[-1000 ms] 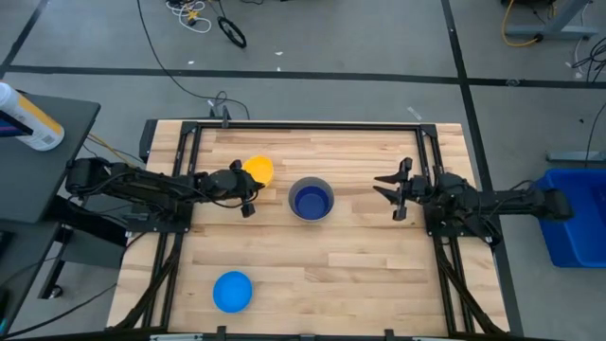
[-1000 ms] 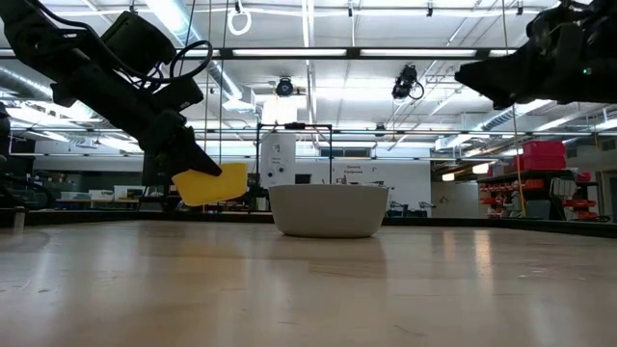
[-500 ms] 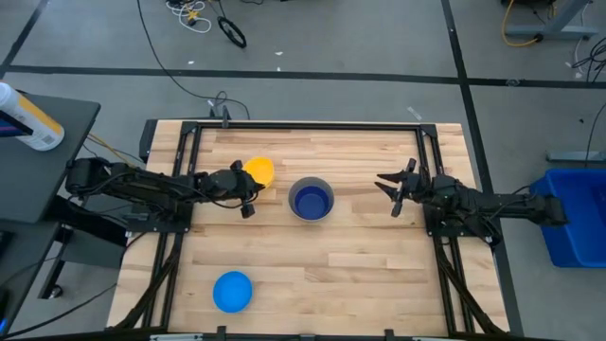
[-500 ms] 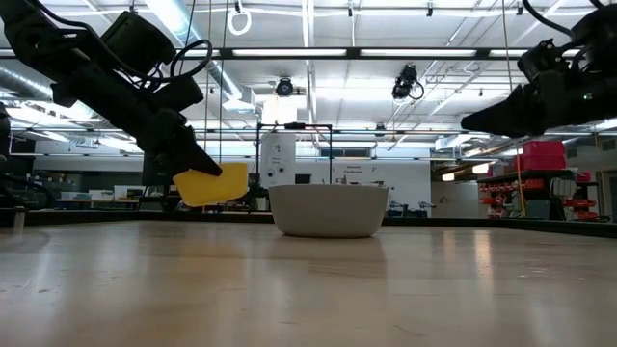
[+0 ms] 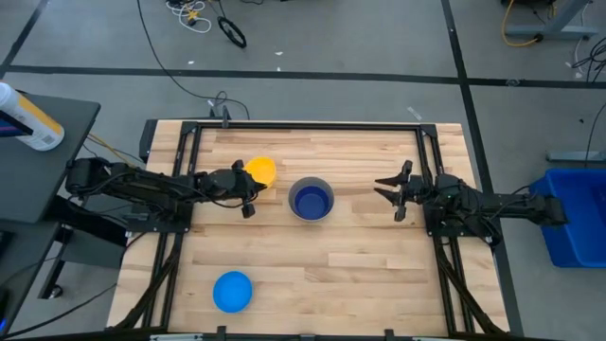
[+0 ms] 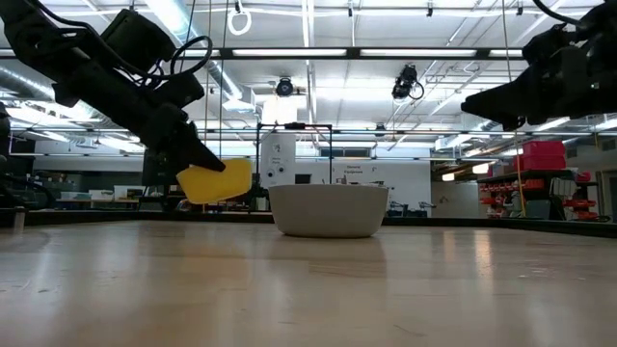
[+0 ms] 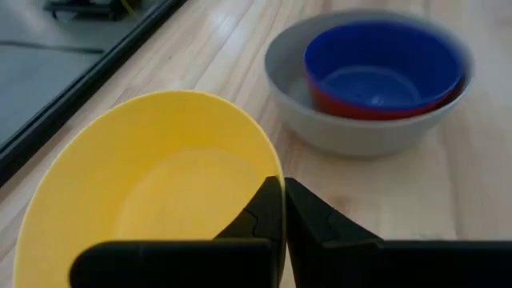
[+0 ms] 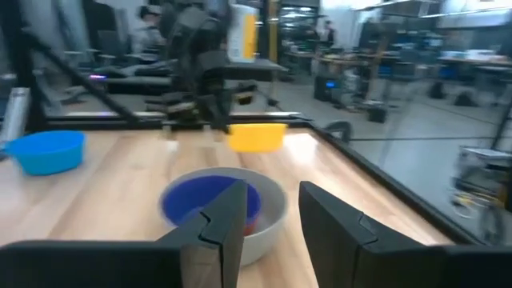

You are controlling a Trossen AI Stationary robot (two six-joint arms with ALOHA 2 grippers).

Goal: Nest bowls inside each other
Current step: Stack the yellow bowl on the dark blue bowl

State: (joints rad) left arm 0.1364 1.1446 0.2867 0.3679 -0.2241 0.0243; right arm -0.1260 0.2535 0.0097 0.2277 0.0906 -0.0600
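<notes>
A yellow bowl [image 5: 260, 170] hangs above the table left of centre, with my left gripper [image 5: 248, 186] shut on it; the low view shows the yellow bowl [image 6: 216, 181] clear of the wood. At the table's middle stands the grey bowl [image 5: 311, 183], with a red bowl [image 7: 362, 109] and a dark blue bowl [image 5: 311, 202] nested in it. A light blue bowl [image 5: 232, 291] sits on its base near the front left. My right gripper [image 5: 392, 193] hovers open to the right of the grey bowl, with nothing between its fingers [image 8: 228, 220]. My left gripper pinches the yellow bowl's rim [image 7: 270, 170] on the front side, one finger inside the wall and one outside. The fingers come from the table's left, slanting down. The bowl is lifted clear, its mouth up and slightly tilted.
A black frame [image 5: 312, 126] runs along the table's far edge and down both sides. Bare wood lies between the grey bowl and the light blue bowl, and in front of my right gripper.
My right gripper's fingers have dipped and then come partway back up, staying open and in the same place over the table. The yellow bowl stays lifted in my left gripper.
</notes>
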